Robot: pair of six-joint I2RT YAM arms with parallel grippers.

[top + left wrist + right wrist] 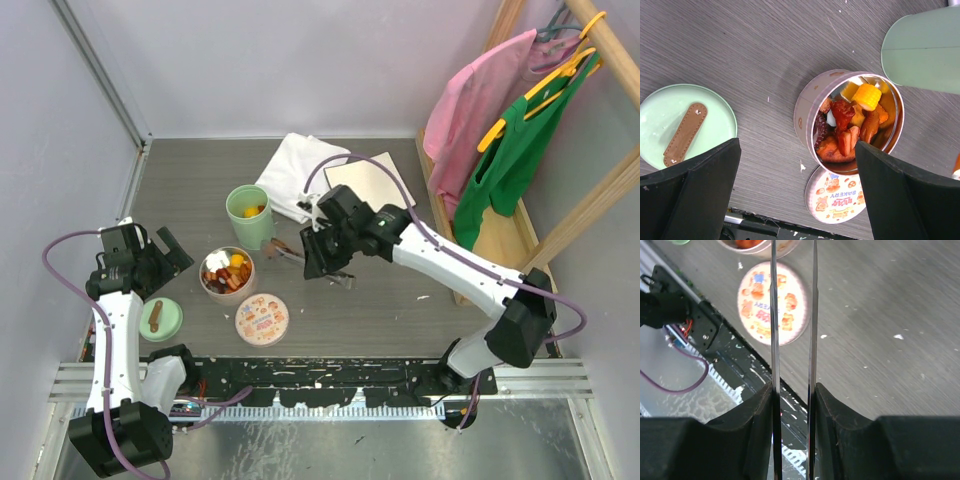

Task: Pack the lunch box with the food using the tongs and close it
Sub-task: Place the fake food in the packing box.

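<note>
The food [226, 270] is heaped in a round pink tin [211, 287], seen close up as orange, red, yellow and brown pieces [855, 122]. Behind it stands the mint-green lunch box [250, 217], open, with a yellow piece inside; its wall also shows top right in the left wrist view [925, 50]. Its green lid with the brown knob [160, 320] lies left of the tin. My right gripper [325, 255] is shut on the tongs [813, 315], whose thin arms run between its fingers [755, 430] toward the tin. My left gripper [797, 150] hangs open above the table, left of the tin.
The tin's printed round lid [262, 318] lies flat in front of the tin, near the black base rail [330, 375]. A white cloth [295, 172] and a board [365, 185] lie at the back. Pink and green garments [500, 130] hang on a wooden rack at the right.
</note>
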